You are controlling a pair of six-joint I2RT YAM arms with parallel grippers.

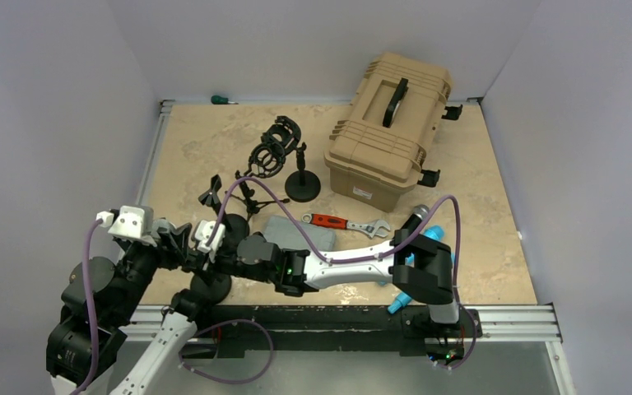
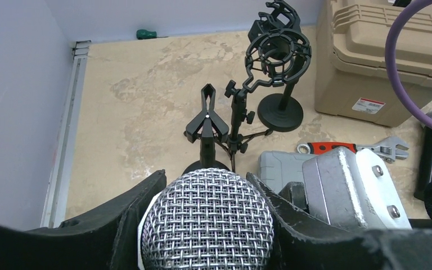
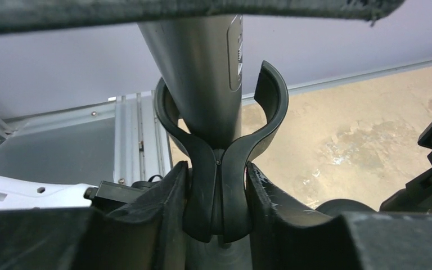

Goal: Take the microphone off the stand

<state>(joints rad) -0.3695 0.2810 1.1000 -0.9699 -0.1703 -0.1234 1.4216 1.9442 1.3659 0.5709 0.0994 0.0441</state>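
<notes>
Pinching the clip (image 3: 219,185) by its two handles, the right gripper (image 3: 216,169) is closed hard enough that the clip's curved jaws stand spread. In the right wrist view the mic (image 3: 202,73) has its barrel running from the top of the frame down into that fork. It leans on the left prong, with a gap showing at the right one.

The left gripper (image 2: 205,180) has its fingers closed on either side of the mic's mesh head, which fills the bottom centre of the left wrist view. So the mic sits between the two hands, head in one and barrel seated in the clip that the other squeezes.

From above, both grippers meet at the lower left of the frame, over the stand's (image 1: 210,284) round base. The left arm is folded short beside its own base, while the right arm is stretched across from the lower right.

I'd say the move now rests on the left hand, which needs to draw the mic up along its barrel, out through the fork's open mouth. If the right hand's squeeze eases, the prongs could bite again.
</notes>
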